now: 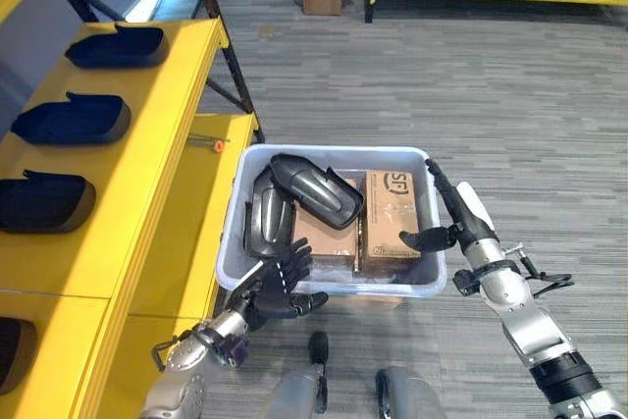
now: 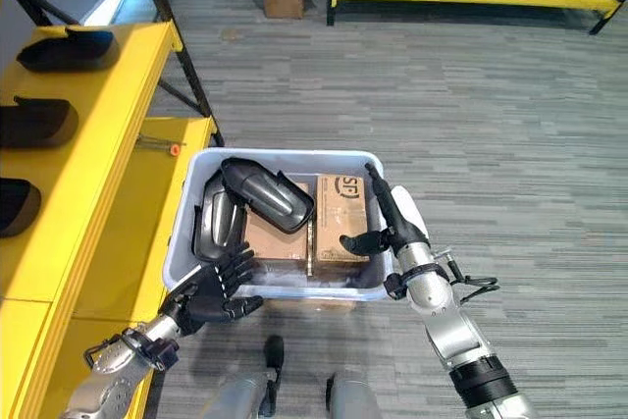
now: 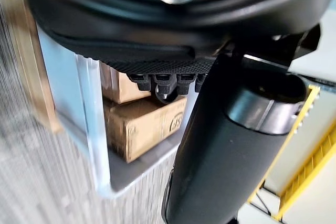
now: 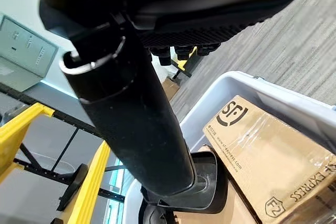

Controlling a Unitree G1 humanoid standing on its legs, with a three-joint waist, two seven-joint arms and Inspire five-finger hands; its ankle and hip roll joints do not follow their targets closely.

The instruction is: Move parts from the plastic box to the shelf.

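While both arms flank the plastic box (image 1: 240,205), neither carries a part yet. Left robot hand (image 1: 278,285): fingers spread and relaxed, at the box's near left corner, just below the upright dark part (image 1: 267,221); likely staged to reach in over the rim. Right robot hand (image 1: 453,219): fingers straight along the right wall, thumb crossing the rim; moving, not steadying the box. Second dark part (image 1: 316,189) lies across the first and the left cardboard carton (image 1: 392,223), which raise it to rim height. Yellow shelf (image 1: 147,134) stands left, already holding four similar parts (image 1: 74,119), one at the near end.
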